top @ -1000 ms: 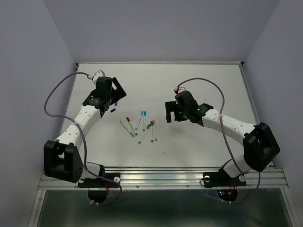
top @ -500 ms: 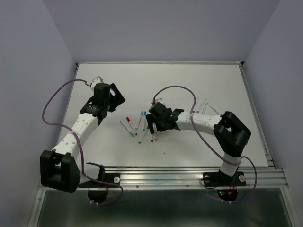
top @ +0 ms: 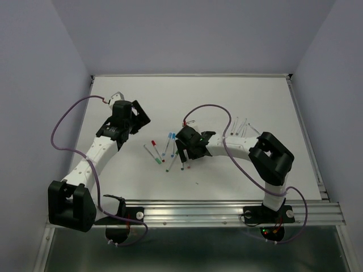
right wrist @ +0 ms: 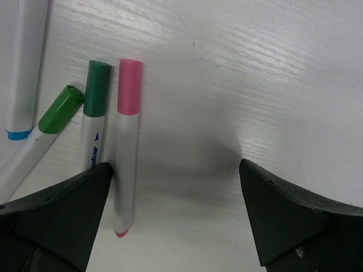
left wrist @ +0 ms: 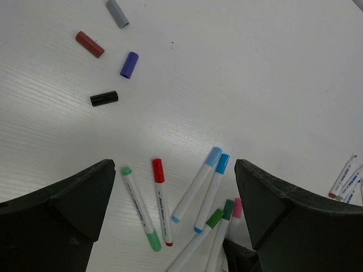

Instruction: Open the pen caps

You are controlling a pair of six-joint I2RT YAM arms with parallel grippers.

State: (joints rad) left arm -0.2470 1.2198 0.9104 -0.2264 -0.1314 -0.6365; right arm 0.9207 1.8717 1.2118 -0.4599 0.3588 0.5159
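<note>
Shift the wide-spread right gripper (right wrist: 174, 165) sideways to centre on the pink pen (right wrist: 126, 170) just beside one finger, clamp the barrel, and leave the pink cap (right wrist: 129, 85) clear for the equally spread left gripper (left wrist: 174, 164).

On the white table (left wrist: 255, 68) lie a grey cap (left wrist: 117, 13), a red cap (left wrist: 90, 44), a purple cap (left wrist: 129, 64), a black cap (left wrist: 104, 98); the white pens (left wrist: 163, 212) have a pink cap (right wrist: 129, 86), a dark green cap (right wrist: 97, 88)
</note>
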